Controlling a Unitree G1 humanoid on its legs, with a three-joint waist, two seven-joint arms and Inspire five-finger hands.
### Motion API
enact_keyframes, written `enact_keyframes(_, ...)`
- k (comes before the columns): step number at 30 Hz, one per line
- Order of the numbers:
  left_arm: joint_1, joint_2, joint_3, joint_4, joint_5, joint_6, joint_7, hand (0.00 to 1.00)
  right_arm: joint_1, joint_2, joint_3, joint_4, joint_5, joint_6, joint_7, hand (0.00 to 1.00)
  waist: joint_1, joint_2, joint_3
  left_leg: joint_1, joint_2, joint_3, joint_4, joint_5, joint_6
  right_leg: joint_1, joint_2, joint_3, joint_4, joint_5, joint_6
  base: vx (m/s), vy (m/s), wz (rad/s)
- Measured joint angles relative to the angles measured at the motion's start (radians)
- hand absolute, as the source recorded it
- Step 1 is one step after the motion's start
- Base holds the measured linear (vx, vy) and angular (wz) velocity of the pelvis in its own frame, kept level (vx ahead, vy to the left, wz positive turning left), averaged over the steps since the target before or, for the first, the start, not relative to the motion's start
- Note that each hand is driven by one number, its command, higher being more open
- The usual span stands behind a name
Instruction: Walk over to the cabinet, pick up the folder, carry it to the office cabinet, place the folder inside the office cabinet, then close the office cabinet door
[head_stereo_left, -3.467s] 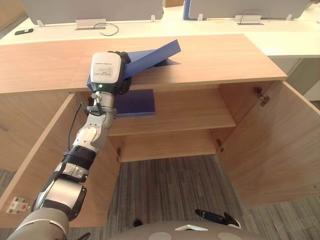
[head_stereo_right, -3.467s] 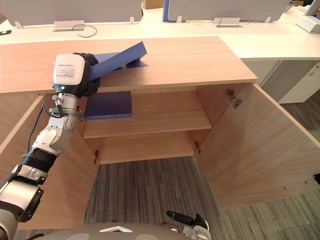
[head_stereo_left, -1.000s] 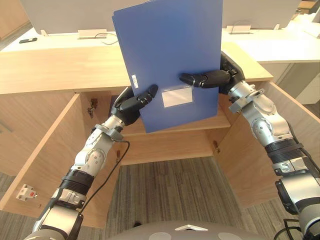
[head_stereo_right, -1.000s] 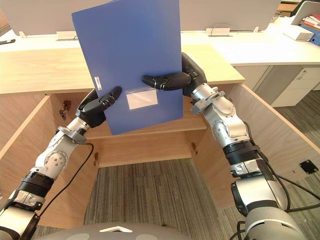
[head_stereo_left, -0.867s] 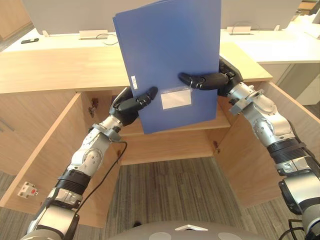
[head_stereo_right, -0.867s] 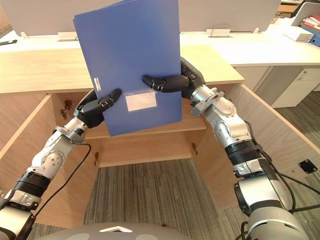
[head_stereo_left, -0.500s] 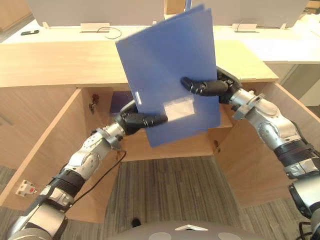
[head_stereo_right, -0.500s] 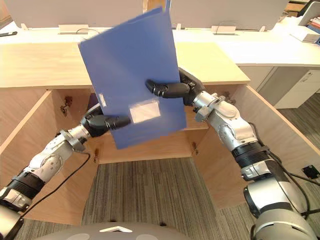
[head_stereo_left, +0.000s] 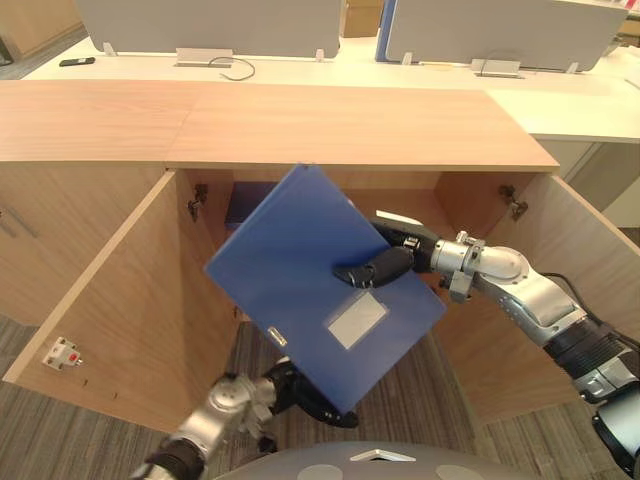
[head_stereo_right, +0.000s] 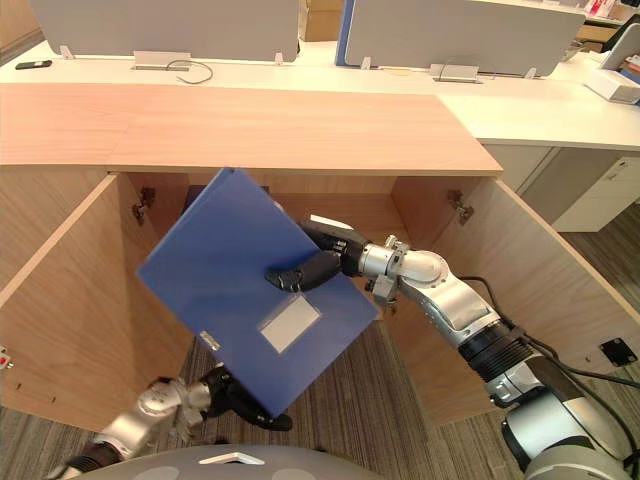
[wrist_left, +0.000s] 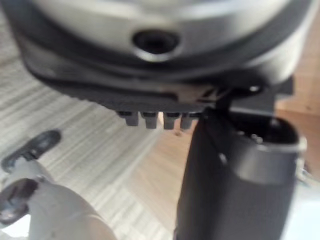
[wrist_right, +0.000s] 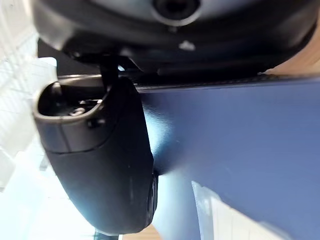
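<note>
The blue folder (head_stereo_left: 300, 270) with a white label hangs tilted in front of the open office cabinet (head_stereo_left: 300, 120). My right hand (head_stereo_left: 400, 258) is shut on its right edge, the thumb (wrist_right: 100, 165) pressing on the folder's front face (wrist_right: 250, 140) and the fingers hidden behind it. Low down, my left hand (head_stereo_left: 290, 392) is open under the folder's bottom corner, fingers straight, holding nothing; whether it touches the corner is unclear. Its thumb (wrist_left: 235, 175) sticks out over the carpet.
Both cabinet doors stand wide, the left door (head_stereo_left: 110, 310) and the right door (head_stereo_left: 560, 270). A second blue folder (head_stereo_left: 243, 203) lies on the inner shelf at the back left. A white desk (head_stereo_left: 560, 100) with screen stands runs behind the cabinet.
The folder has swung down from upright above the cabinet top to tilted before the opening. My left hand has let go and dropped low. My right hand now holds it alone.
</note>
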Motion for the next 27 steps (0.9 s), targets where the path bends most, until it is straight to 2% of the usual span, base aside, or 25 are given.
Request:
enact_keyframes(1,-0.001,-0.038,0.057,0.103,0.052,0.002,0.035,1.0,0.006,0.024,-0.013,-0.011,-0.027,-0.004,0.004,0.0,-0.003,-0.001,0.0,0.0,0.002,0.001,0.0,0.001,-0.001,-0.001,-0.001,0.002,0.0,0.0,0.0,-0.05,0.009,-0.03)
enact_keyframes(4,-0.006,-0.056,0.159,0.263,0.116,0.008,0.11,1.0,0.032,0.043,-0.009,0.011,-0.098,-0.02,0.009,0.0,-0.003,-0.003,0.002,-0.003,0.0,-0.001,0.0,-0.001,-0.003,0.001,0.004,-0.002,-0.004,0.001,0.002,0.0,-0.004,0.02)
enact_keyframes(5,-0.019,-0.054,0.213,0.304,0.115,0.005,0.162,1.0,0.048,0.078,-0.003,0.096,-0.134,-0.021,0.007,0.0,0.005,-0.004,0.004,-0.003,-0.002,0.002,0.001,-0.001,-0.003,-0.002,0.001,0.001,-0.005,0.003,0.005,0.0,0.0,0.0)
enact_keyframes(8,-0.028,-0.037,0.247,0.345,0.11,0.004,0.217,1.0,0.054,0.174,0.001,0.356,-0.143,-0.004,-0.023,0.0,0.026,0.005,0.016,-0.004,-0.008,0.006,0.001,-0.004,0.0,-0.004,-0.004,0.003,-0.005,0.007,0.003,0.01,0.019,-0.03)
enact_keyframes(10,-0.029,-0.034,0.289,0.362,0.1,0.005,0.238,1.0,0.054,0.253,-0.037,0.545,-0.143,0.005,-0.081,0.0,0.033,0.018,0.026,-0.009,-0.012,0.004,0.001,-0.005,0.002,-0.009,-0.008,0.001,-0.005,0.009,0.008,0.0,0.0,0.0)
enact_keyframes(12,-0.028,-0.05,0.331,0.371,0.064,0.005,0.258,1.0,0.05,0.36,-0.19,0.761,-0.142,0.015,-0.188,0.0,0.041,0.045,0.044,-0.013,-0.021,0.002,0.002,-0.007,0.007,-0.01,-0.016,-0.001,-0.005,0.015,0.017,0.04,0.027,0.02)
enact_keyframes(14,-0.023,-0.071,0.371,0.373,0.016,0.006,0.277,1.0,0.037,0.409,-0.325,0.887,-0.123,0.015,-0.284,0.0,0.051,0.061,0.054,-0.014,-0.028,0.001,0.004,-0.008,0.017,-0.01,-0.022,-0.001,-0.008,0.016,0.02,0.05,0.04,0.02)
enact_keyframes(18,0.0,-0.093,0.457,0.373,-0.088,0.005,0.312,1.0,-0.037,0.429,-0.498,1.108,-0.06,0.012,-0.454,0.0,0.052,0.063,0.067,-0.013,-0.038,-0.005,0.004,-0.012,0.022,-0.002,-0.03,-0.007,-0.019,0.016,0.023,0.04,0.016,0.02)
enact_keyframes(21,0.006,-0.095,0.48,0.386,-0.091,0.005,0.321,1.0,-0.044,0.428,-0.522,1.133,-0.065,0.012,-0.479,0.0,0.054,0.065,0.074,-0.012,-0.04,-0.007,0.004,-0.017,0.021,-0.001,-0.033,-0.016,-0.013,0.015,0.026,0.01,0.003,0.01)
enact_keyframes(24,0.004,-0.101,0.511,0.39,-0.09,0.003,0.321,1.0,-0.074,0.456,-0.549,1.143,-0.061,0.012,-0.493,0.0,0.057,0.085,0.101,0.003,-0.038,0.002,0.001,-0.033,0.018,-0.021,-0.034,-0.036,0.05,0.008,0.034,-0.02,0.009,-0.15)
enact_keyframes(27,0.003,-0.106,0.519,0.39,-0.091,0.003,0.336,1.0,-0.102,0.502,-0.629,1.143,0.11,0.007,-0.553,0.0,0.065,0.112,0.126,0.016,-0.038,0.014,0.001,-0.036,0.026,-0.047,-0.044,-0.068,0.112,0.008,0.034,-0.05,0.041,-0.13)
